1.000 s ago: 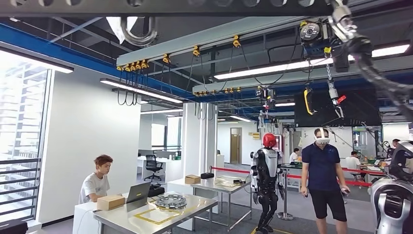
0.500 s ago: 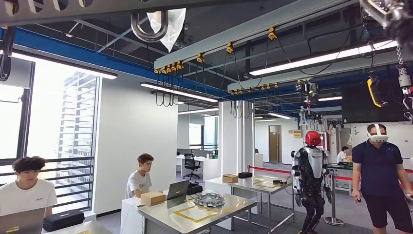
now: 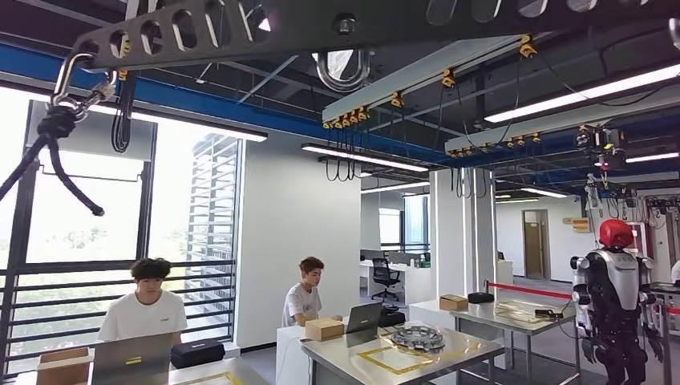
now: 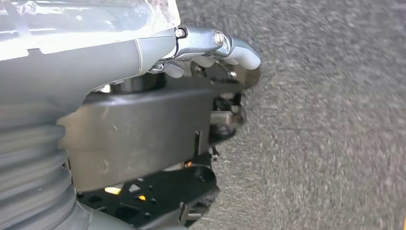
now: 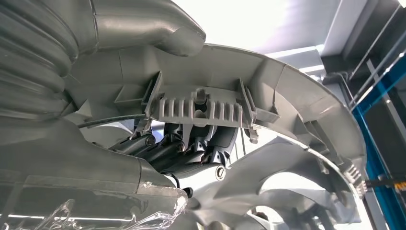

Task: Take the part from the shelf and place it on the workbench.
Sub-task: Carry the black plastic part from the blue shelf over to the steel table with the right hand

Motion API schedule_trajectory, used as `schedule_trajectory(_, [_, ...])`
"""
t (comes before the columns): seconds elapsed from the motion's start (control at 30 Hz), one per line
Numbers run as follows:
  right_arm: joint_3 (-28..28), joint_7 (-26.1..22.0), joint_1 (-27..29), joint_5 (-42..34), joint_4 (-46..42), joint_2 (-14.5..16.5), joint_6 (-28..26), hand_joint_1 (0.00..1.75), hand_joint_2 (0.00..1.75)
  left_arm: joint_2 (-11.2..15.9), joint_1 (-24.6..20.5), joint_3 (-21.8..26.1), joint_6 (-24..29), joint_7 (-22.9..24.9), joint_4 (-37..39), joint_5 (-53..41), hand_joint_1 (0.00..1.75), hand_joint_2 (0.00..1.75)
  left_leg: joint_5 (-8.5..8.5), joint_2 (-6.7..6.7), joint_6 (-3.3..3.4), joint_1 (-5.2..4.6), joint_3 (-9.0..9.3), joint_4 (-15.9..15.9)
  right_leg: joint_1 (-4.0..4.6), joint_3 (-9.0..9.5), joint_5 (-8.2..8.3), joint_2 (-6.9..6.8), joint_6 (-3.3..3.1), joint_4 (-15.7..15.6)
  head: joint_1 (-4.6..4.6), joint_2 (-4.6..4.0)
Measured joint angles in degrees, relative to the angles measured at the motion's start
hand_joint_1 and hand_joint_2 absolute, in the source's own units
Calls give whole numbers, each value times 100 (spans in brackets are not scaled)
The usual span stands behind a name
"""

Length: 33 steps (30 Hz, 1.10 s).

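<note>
While the right hand grips the grey ribbed plastic part, fingers clamped on its rim (thumb above), the left hand hangs over grey carpet, finger position undeterminable.

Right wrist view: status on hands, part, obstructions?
Right hand grips the grey part. Left hand over carpet, grip unclear. Taped table ahead carries a ring-shaped piece; two people seated nearby, another robot standing right.
</note>
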Motion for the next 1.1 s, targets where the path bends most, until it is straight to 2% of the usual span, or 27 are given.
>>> schedule_trajectory(0.03, [-1,1,-3,-5,0,2,10,175,175,-1,11,-1,1,1,0,4,0,175,17,-66,30,18,5,-27,-12,-13,-53,104,32,52,-8,0])
schedule_trajectory(0.07, [-1,1,-3,-9,1,3,20,175,175,-2,14,-1,2,2,0,8,0,175,36,-131,59,40,12,-53,-25,-76,-161,269,61,208,-22,0])
schedule_trajectory(0.1, [-2,1,-1,-10,1,3,29,175,175,-7,9,-1,1,3,-1,11,0,175,51,-194,82,61,17,-71,-41,-205,-318,468,87,478,-35,0])
schedule_trajectory(0.13, [-2,1,4,-14,2,3,37,175,175,-10,-1,-1,1,3,-1,14,0,175,57,-259,95,65,12,-74,-51,-382,-487,610,102,834,-49,-1])
schedule_trajectory(0.17, [-1,2,8,-24,6,3,41,175,175,-14,-9,-1,-2,4,-2,15,0,175,58,-318,104,67,10,-72,-55,-573,-625,672,112,1203,-56,-1])
schedule_trajectory(0.2, [0,5,11,-38,12,3,48,175,175,-16,-9,-2,-4,7,-2,15,0,175,57,-375,107,67,12,-69,-58,-721,-673,690,120,1456,-56,-1])
schedule_trajectory(0.23, [1,8,13,-58,20,3,55,175,175,-16,-6,-2,-6,11,-2,16,0,175,54,-426,106,67,17,-63,-60,-786,-606,694,125,1523,-59,-1])
schedule_trajectory(0.27, [2,10,15,-77,27,3,62,175,175,-16,-2,-3,-8,14,-2,17,0,175,46,-470,99,70,23,-53,-65,-754,-437,694,126,1377,-63,-1])
schedule_trajectory(0.33, [3,11,12,-97,33,3,73,175,175,-18,0,-3,-10,18,-3,19,0,175,19,-541,63,73,26,-22,-78,-490,-15,726,120,693,-67,-1])
schedule_trajectory(0.37, [3,10,10,-101,35,3,75,175,175,-18,-3,-3,-10,19,-3,19,0,175,4,-565,35,65,13,6,-80,-369,108,757,106,376,-67,-1])
schedule_trajectory(0.4, [2,10,8,-103,37,3,78,175,175,-17,-4,-2,-10,20,-4,20,0,175,-2,-580,4,58,-5,25,-78,-297,162,786,87,179,-62,1])
schedule_trajectory(0.47, [1,10,10,-104,41,5,80,175,175,-13,-1,-4,-9,25,-4,25,0,175,-14,-592,11,41,-33,56,-73,-280,156,815,49,70,-55,1])
schedule_trajectory(0.53, [0,10,12,-105,43,9,80,175,175,-9,3,-7,-10,31,-4,31,0,175,-18,-590,54,41,-25,47,-68,-282,158,814,23,68,-40,-1])
schedule_trajectory(0.57, [-1,9,12,-108,43,10,80,175,175,-9,1,-8,-10,33,-4,34,0,175,-11,-589,56,44,-16,35,-63,-278,155,813,10,68,-31,-1])
schedule_trajectory(0.67, [-2,7,11,-121,46,15,80,175,175,-9,0,-8,-10,34,-4,43,0,175,0,-588,26,53,4,0,-50,-272,148,810,-25,69,-15,-1])
schedule_trajectory(0.8, [-2,7,11,-129,48,19,80,175,175,-9,1,-8,-10,34,-4,49,0,175,5,-588,-65,67,20,-30,-38,-267,141,809,-49,70,-9,-1])
schedule_trajectory(1.1, [-2,7,9,-131,48,25,80,175,175,-9,1,-8,-10,34,-4,50,0,175,-2,-588,-90,67,21,-34,-37,-254,138,809,-49,65,-17,-1])
